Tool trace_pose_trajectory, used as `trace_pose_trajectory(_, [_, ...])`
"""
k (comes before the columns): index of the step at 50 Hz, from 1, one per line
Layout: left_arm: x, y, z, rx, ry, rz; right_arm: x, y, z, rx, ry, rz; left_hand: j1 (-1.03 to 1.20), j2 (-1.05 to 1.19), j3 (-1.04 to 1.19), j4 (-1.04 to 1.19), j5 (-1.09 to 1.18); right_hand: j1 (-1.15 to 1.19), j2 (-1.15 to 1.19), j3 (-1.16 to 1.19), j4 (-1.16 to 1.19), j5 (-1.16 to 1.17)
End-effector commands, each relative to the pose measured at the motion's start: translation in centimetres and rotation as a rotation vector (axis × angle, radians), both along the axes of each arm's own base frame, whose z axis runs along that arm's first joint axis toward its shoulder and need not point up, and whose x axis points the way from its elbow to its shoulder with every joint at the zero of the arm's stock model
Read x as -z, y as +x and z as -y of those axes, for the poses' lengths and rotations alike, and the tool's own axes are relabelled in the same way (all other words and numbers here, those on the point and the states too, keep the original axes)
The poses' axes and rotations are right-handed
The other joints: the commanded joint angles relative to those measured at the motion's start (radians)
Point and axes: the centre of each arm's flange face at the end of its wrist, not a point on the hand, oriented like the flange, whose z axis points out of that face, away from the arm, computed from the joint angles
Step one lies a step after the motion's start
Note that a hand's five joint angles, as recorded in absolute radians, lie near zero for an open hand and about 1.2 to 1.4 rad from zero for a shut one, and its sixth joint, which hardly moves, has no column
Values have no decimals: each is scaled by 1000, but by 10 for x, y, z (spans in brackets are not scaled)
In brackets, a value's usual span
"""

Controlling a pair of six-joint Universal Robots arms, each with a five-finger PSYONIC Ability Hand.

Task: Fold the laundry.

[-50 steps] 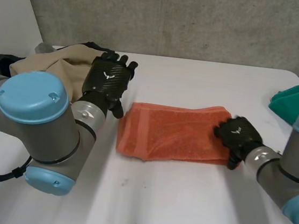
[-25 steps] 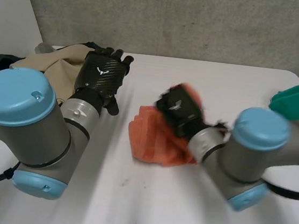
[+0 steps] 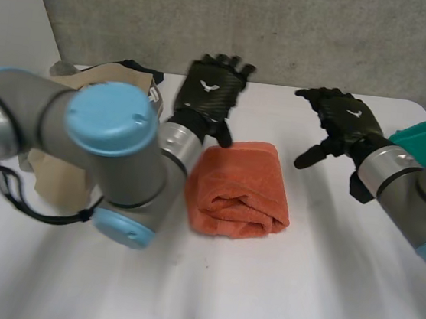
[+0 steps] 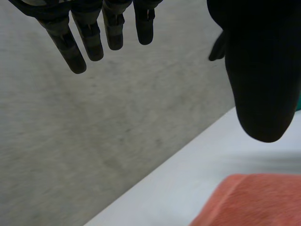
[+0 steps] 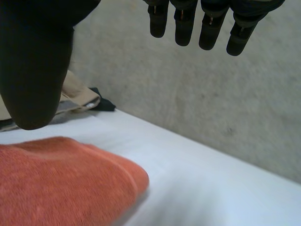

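Orange towel (image 3: 236, 189): folded, on counter (image 3: 298, 292), beside thumb of left hand (image 3: 209, 94), apart from right hand (image 3: 344, 121). Both hands spread, empty. Risk: unheld fold springing open; thumb snagging top layer.

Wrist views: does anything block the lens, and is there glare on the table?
Left wrist view: the left robot hand, its thumb near the lens, hides part of the scene as a dark mass; the table is evenly lit, no glare. Right wrist view: the right robot hand does likewise; the orange towel casts a soft shadow beside it.
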Motion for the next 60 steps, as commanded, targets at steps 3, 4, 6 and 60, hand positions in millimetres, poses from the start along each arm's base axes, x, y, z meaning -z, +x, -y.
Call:
trace_pose_trajectory(3, [67,-29,9,26,136,123,29,-1,12,-14,145,-61,-13,-34,-40,-29,-49,-57,-45,-41,-42,-48])
trace_pose_trajectory(4, [72,-28,9,15,153,139,32,0,13,-17,157,-63,-13,-34,-40,-29,-49,-57,-45,-41,-42,-48])
trace_pose_trajectory(6, [80,-24,9,-14,185,172,40,4,15,-44,187,-66,-13,-34,-40,-29,-49,-57,-45,-41,-42,-48])
trace_pose_trajectory(60, [-38,31,-24,352,174,81,114,60,-115,-246,-223,-479,-13,-34,-40,-29,-49,-57,-45,-41,-42,-48])
